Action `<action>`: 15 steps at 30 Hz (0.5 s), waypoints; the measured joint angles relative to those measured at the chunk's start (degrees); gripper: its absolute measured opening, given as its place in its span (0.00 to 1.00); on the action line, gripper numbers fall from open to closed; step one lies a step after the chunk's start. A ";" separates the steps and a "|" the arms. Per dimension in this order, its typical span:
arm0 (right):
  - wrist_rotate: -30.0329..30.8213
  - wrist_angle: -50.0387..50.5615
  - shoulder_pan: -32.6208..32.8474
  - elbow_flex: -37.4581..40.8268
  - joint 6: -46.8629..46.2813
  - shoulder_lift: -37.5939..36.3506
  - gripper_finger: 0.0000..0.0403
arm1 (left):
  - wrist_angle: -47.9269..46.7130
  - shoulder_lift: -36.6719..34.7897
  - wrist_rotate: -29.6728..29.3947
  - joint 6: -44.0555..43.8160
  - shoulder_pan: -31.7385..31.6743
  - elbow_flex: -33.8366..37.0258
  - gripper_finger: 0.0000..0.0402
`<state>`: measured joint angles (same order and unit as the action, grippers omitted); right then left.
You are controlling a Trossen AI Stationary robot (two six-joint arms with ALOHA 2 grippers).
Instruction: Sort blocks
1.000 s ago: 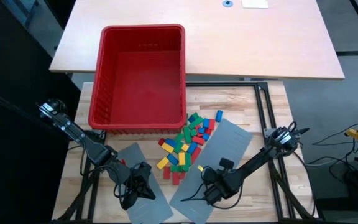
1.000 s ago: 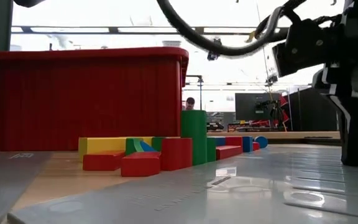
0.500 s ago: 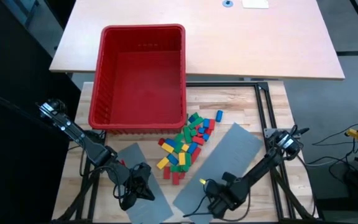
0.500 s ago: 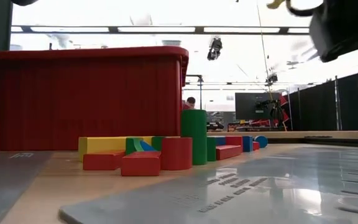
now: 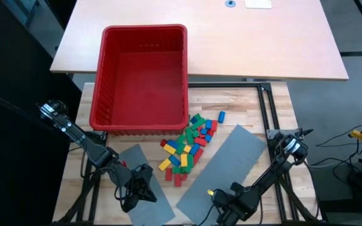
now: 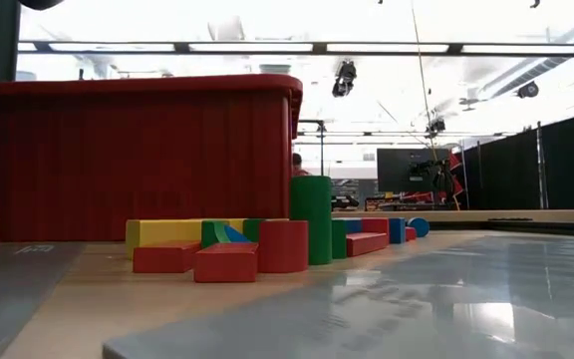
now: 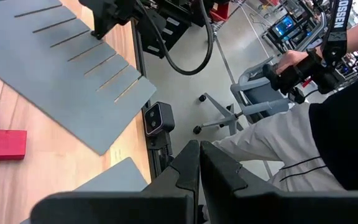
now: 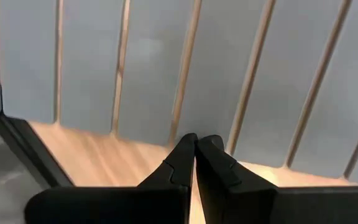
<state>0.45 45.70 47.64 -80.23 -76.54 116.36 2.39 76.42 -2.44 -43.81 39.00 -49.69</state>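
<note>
Red bin (image 5: 143,75), blocks (image 5: 189,142) heaped beside it, grey slotted panel (image 5: 226,164), both arms low

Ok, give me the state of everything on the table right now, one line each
Big red plastic bin: upright, empty.
Small coloured wooden blocks: loose pile beside bin, unsorted.
Right grey slotted panel: flat, angled.
Left grey slotted panel: flat.
Left hand: shut, empty.
Right hand: shut, empty.

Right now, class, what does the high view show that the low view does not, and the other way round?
Only the high view shows both arms, the left pincer and right pincer at the table's near edge, and the bin's inside. Only the low view shows the room behind. Both show the red bin, the blocks and the grey panel.
</note>
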 joint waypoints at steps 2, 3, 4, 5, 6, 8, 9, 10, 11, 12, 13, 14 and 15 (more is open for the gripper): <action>0.45 0.12 0.00 -0.09 0.03 -0.15 0.00 | -0.02 0.00 0.00 0.00 0.00 -0.02 0.00; 1.15 0.28 0.00 -0.28 -0.01 -0.30 0.00 | -0.01 0.00 0.02 0.00 0.00 0.00 0.00; 2.16 0.24 0.00 -0.55 -0.04 -0.41 0.00 | -0.02 0.01 0.01 0.00 0.00 -0.02 0.00; 3.13 -0.18 0.02 -0.85 -0.10 -0.62 0.00 | 0.00 0.01 0.01 0.00 0.00 0.00 0.00; 3.85 -0.39 0.02 -1.21 -0.12 -0.85 0.00 | 0.00 0.02 0.00 0.00 0.00 0.00 0.00; 5.26 -0.16 0.02 -1.99 -0.13 -1.29 0.00 | 0.00 0.04 0.00 0.03 0.00 0.00 0.00; 5.83 -0.22 0.17 -2.47 -0.13 -1.29 0.00 | -0.02 0.04 0.00 0.12 0.00 -0.02 0.00; 6.47 -0.27 0.21 -2.84 -0.10 -1.29 0.00 | 0.00 0.04 0.01 0.29 0.00 0.00 0.00; 7.22 -0.20 0.35 -3.10 -0.01 -1.27 0.00 | -0.03 0.04 0.02 0.64 0.00 -0.02 0.00; 8.15 -0.11 0.50 -3.44 0.02 -1.27 0.00 | -0.04 0.04 0.01 0.88 0.00 0.00 0.00; 9.19 -0.16 0.60 -3.83 -0.01 -1.27 0.00 | -0.03 0.04 0.01 1.07 0.00 0.00 0.00; 10.33 -0.19 0.61 -4.30 -0.03 -1.27 0.00 | -0.04 0.04 0.01 1.15 0.00 0.00 0.00; 11.40 -0.19 0.63 -4.77 0.11 -1.27 0.00 | -0.03 0.04 0.01 1.19 0.00 0.00 0.00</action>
<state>11.85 45.51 48.27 -85.00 -76.43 115.09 2.36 76.47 -2.43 -42.62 39.00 -49.69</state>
